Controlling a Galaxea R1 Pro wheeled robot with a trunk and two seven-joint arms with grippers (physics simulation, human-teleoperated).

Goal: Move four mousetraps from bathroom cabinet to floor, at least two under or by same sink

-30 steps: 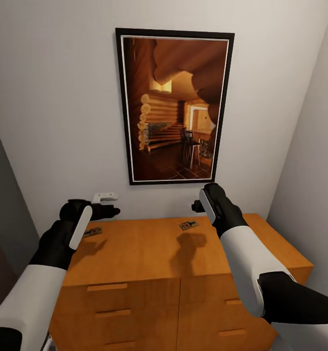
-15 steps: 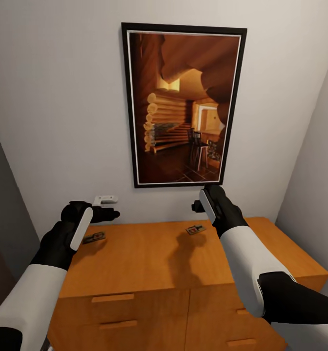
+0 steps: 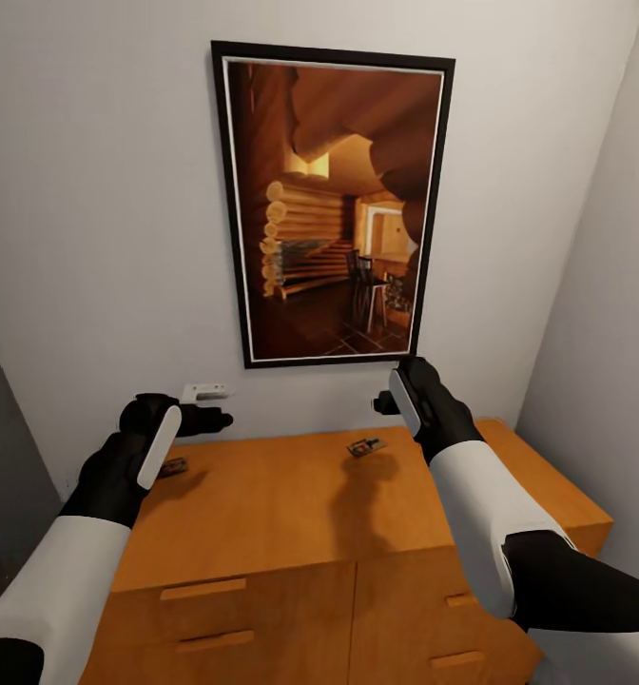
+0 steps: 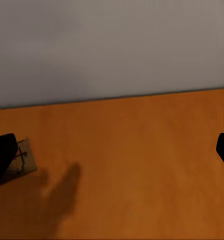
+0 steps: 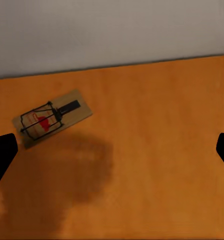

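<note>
Both black grippers hover with jaws spread wide and empty over the flat orange-brown wooden cabinet (image 3: 291,495), the left gripper (image 3: 210,419) near a small flat mousetrap (image 3: 173,466), the right gripper (image 3: 384,402) above another mousetrap (image 3: 365,445). Behind, the framed log-cabin picture (image 3: 334,205) has slid sideways in the head view, so the camera has turned. Neither trap has moved, so picking has yet to start.

No words, labels, brand names or numbers can be read in any view. The mousetrap (image 5: 52,119) on the cabinet (image 3: 291,504) carries a small red mark under its wire, too blurred to read as a sign. The picture (image 3: 331,205) on the wall bears no caption.
</note>
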